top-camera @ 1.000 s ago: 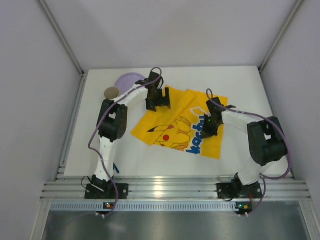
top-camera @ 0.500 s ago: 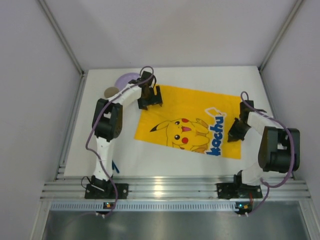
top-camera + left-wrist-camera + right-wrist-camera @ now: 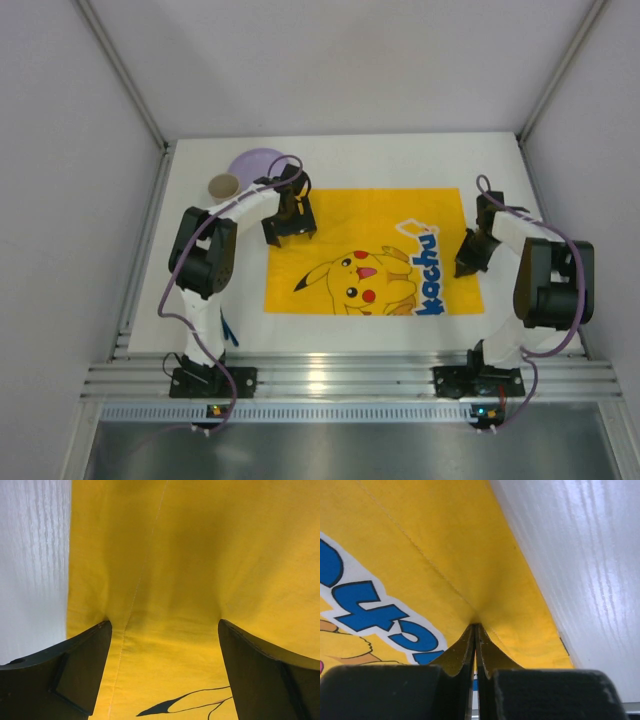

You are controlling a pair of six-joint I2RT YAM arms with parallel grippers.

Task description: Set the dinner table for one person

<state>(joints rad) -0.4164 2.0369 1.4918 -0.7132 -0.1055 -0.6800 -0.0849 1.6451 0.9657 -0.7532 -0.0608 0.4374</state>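
The yellow Pikachu-print cloth mat (image 3: 340, 215) lies spread flat on the white dinner table (image 3: 380, 160). My left gripper (image 3: 290, 232) stands open over the mat's far left corner. In the left wrist view its fingers (image 3: 82, 670) straddle the cloth (image 3: 200, 555) near its hem, with nothing between them. My right gripper (image 3: 466, 262) is shut on the mat's right edge. The right wrist view shows the gripper (image 3: 476, 630) pinching a raised fold of yellow cloth (image 3: 435, 540) beside bare table (image 3: 580, 555).
A purple plate (image 3: 255, 162) and a small brown-rimmed cup (image 3: 223, 185) sit at the far left of the table, just beyond the left arm. A thin blue item (image 3: 228, 335) lies near the left arm's base. A ribbed aluminium rail (image 3: 340, 378) edges the near side.
The mat went from folded and skewed to spread flat and square. My right gripper pulled its edge out to the right. My left gripper shifted slightly left and nearer.
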